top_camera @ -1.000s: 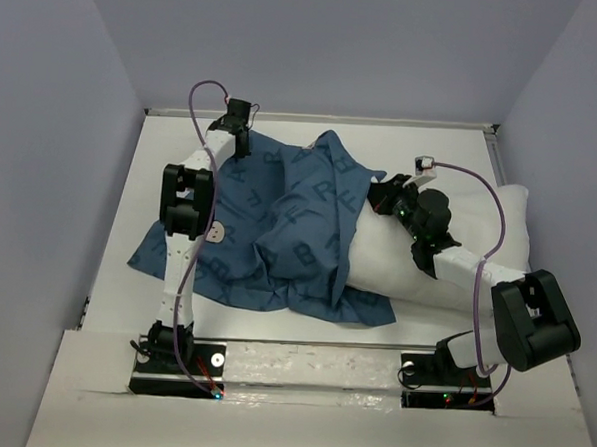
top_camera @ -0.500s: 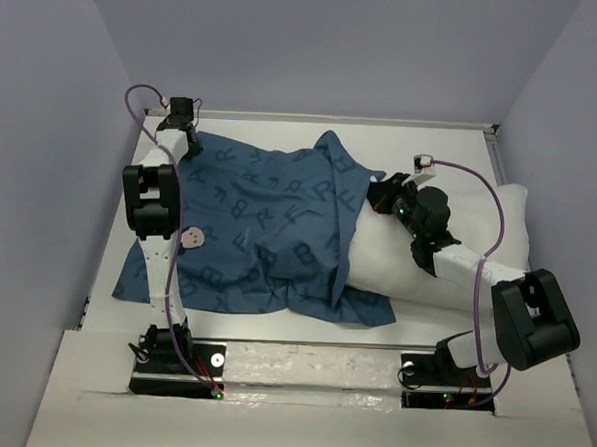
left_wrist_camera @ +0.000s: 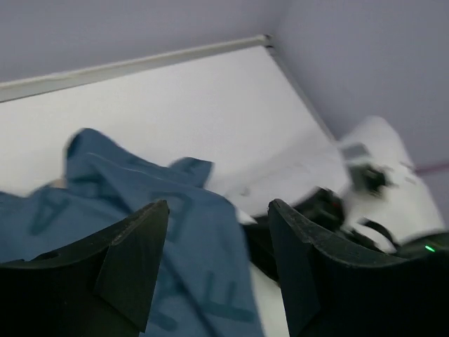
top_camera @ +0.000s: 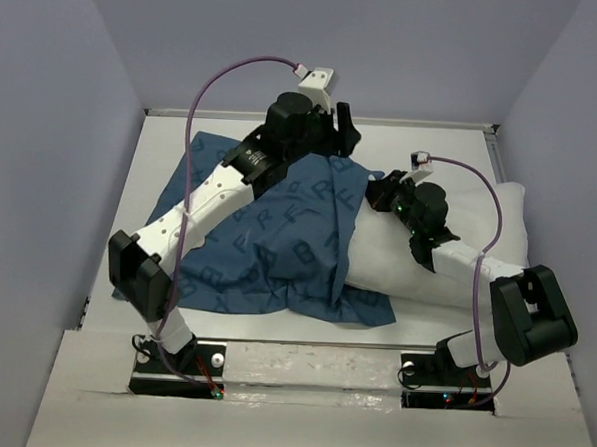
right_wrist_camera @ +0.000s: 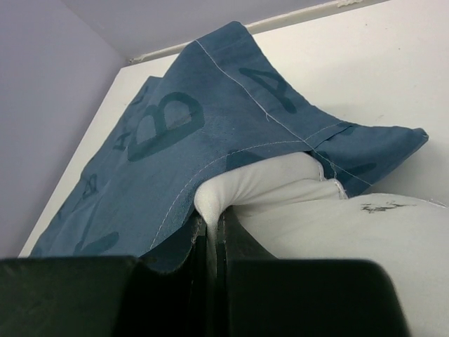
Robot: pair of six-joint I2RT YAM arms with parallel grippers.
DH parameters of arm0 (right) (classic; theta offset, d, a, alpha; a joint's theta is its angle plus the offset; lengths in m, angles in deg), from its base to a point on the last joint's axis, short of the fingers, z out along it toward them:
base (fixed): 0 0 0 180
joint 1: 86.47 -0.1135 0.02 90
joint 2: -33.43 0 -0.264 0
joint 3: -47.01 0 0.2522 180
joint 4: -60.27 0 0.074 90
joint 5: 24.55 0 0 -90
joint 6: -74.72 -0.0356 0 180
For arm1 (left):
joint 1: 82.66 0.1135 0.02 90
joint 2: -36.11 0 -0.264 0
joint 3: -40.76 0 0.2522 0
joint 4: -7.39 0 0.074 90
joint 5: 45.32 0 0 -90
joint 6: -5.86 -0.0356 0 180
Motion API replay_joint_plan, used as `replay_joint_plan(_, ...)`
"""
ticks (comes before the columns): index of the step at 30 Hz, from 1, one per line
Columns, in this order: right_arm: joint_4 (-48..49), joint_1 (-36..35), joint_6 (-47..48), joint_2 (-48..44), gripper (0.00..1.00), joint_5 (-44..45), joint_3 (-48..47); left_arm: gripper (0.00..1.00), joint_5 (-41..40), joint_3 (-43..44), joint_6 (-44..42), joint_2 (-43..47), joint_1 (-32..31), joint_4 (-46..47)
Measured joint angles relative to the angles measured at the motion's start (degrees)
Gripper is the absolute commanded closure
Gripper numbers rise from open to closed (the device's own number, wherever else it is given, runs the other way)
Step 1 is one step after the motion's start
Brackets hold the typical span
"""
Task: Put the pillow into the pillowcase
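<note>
- L arm [top_camera: 220, 194]: stretched in a long diagonal from its base at the near-left of the case [top_camera: 267, 242], across the case to its far side. Elbow bent close to the base.
- L gripper [top_camera: 345, 136]: hangs above the case's far edge, towards its right end. Fingers [left_wrist_camera: 133, 267] spread wide, nothing btwn them, clear of the cloth.
- L wrist view: blue lettered case below the fingers, bare white table [left_wrist_camera: 175, 98] beyond the case, R arm's black wrist blurred to the right.
- R arm [top_camera: 467, 257]: base well to the near-right of the case, elbow folded sharply. Forearm lies low across the pillow [top_camera: 406, 264], pointing at the case's right edge.
- R gripper [top_camera: 382, 196]: at the case's right edge, far part, where the hem crosses the pillow. Fingers [right_wrist_camera: 235, 246] pressed together, pinching a white fold of pillow corner. Hem lies against the left finger; can't tell if it's caught too.
- Pillow: lies right of the case, long side running L–R. Its left end is covered by the case's right part; the rest is bare white. Can't tell whether that end is inside the case or only under it.
- Case: spread rumpled, its right part draped up over the pillow in folds.
</note>
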Motion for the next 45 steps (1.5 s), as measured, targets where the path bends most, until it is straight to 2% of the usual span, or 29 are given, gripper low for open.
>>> replay_joint_plan(1, -0.1, 0.0, 0.0, 0.0, 1.0, -0.1, -0.1, 0.28, 1.4, -1.3, 0.5, 2.6, -3.5, 0.4)
replay_joint_plan(3, -0.2, 0.0, 0.0, 0.0, 1.0, -0.3, -0.1, 0.28, 2.6, -2.5, 1.2, 4.6, -5.5, 0.8)
replay_joint_plan(10, -0.6, 0.0, 0.0, 0.0, 1.0, -0.7, -0.2, 0.28, -3.2, -2.7, 1.9, -2.0, -2.4, -2.9)
replay_joint_plan(16, -1.3, 0.0, 0.4, -0.4, 1.0, -1.1, -0.3, 0.3, -4.5, -3.3, 1.9, -6.1, -2.7, -5.6)
replay_joint_plan(20, -1.7, 0.0, 0.5, -0.8, 1.0, -1.2, -0.3, 0.44, -3.8, -3.3, 2.0, -7.6, -2.8, -5.1)
replay_joint_plan(23, -2.0, 0.0, 0.5, -1.0, 1.0, -1.4, -0.3, 0.46, -2.7, -3.3, 2.3, -8.1, -3.0, -3.5)
replay_joint_plan(26, -2.0, 0.0, 0.4, -1.0, 1.0, -1.5, -0.3, 0.63, -2.2, -3.3, 2.6, -8.3, -3.0, -2.1)
replay_joint_plan(28, -2.0, 0.0, 0.4, -1.0, 1.0, -1.6, -0.3, 0.7, -1.9, -3.3, 3.0, -8.5, -3.0, -1.2)
replay_joint_plan(30, -2.0, 0.0, 0.4, -1.0, 1.0, -1.6, -0.3, 0.64, -1.2, -3.3, 3.4, -8.8, -3.0, -0.2)
replay_joint_plan(31, -2.0, 0.0, 0.4, -1.0, 1.0, -1.6, -0.3, 0.57, -1.0, -3.3, 3.4, -9.0, -3.0, 0.0)
replay_joint_plan(32, -2.0, 0.0, 0.3, -1.0, 1.0, -1.7, -0.3, 0.41, -0.8, -3.3, 3.4, -9.2, -3.0, 0.4)
replay_joint_plan(34, -2.1, 0.0, 0.3, -1.0, 1.0, -1.8, -0.3, 0.34, -0.5, -3.4, 3.4, -9.6, -3.1, 0.5)
replay_joint_plan(44, -3.4, 0.0, 0.4, -2.4, 1.0, -2.5, -0.3, 0.32, -6.3, -9.6, 2.9, -7.6, -3.2, 2.0)
replay_joint_plan(45, -3.4, 0.0, 0.4, -2.4, 1.0, -2.6, -0.3, 0.34, -6.9, -10.0, 2.8, -7.4, -3.2, 2.2)
